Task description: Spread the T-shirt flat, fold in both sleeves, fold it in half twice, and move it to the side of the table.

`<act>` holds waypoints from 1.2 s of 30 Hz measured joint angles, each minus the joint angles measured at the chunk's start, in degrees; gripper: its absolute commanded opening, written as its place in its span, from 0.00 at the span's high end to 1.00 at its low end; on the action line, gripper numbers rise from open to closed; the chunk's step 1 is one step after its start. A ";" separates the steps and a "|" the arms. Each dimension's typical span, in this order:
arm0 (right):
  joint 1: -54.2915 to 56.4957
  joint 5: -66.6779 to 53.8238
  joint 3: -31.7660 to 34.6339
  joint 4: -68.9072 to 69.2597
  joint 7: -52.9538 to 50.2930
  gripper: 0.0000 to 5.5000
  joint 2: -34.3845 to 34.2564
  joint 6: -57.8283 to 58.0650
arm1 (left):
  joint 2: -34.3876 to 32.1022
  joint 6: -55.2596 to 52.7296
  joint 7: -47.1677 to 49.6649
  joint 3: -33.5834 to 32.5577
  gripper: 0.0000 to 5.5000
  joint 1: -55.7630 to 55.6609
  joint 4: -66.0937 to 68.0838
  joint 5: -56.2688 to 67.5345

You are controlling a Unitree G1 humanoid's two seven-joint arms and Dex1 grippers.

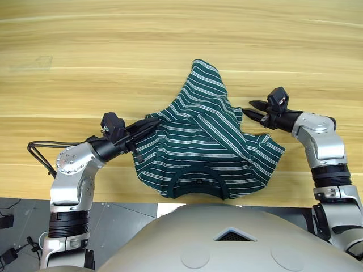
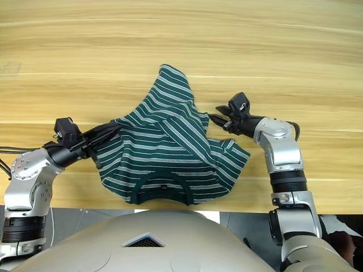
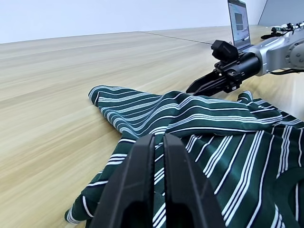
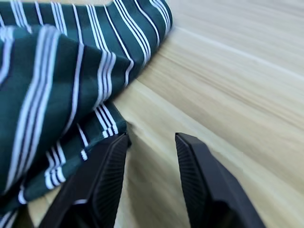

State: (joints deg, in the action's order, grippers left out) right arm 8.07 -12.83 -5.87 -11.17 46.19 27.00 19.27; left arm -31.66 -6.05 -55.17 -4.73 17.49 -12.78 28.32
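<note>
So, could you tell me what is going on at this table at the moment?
The robot is working on a green striped T-shirt, which lies crumpled on the wooden table, not yet spread flat. The left gripper has its jaws closed at the shirt's left edge, apparently pinching the cloth. The right gripper sits at the right edge with jaws open, holding nothing.

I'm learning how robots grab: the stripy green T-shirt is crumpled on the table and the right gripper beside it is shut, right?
Not quite: the right gripper beside the T-shirt is open, as the right wrist view shows. The rest holds.
</note>
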 measured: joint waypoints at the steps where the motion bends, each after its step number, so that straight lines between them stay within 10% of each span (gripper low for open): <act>1: 0.18 -0.13 0.86 -0.76 0.01 0.66 -0.01 -0.39 | 0.00 0.01 -0.01 0.00 0.94 0.00 0.06 0.00; 36: -1.54 2.31 -3.81 2.11 5.45 0.66 -0.16 -1.83 | 1.18 1.24 -0.45 1.00 0.94 0.65 3.32 -0.54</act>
State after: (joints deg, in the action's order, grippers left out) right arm 6.53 -10.52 -9.68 -9.06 51.65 26.84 17.44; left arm -30.48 -4.81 -55.63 -3.74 18.14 -9.46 27.78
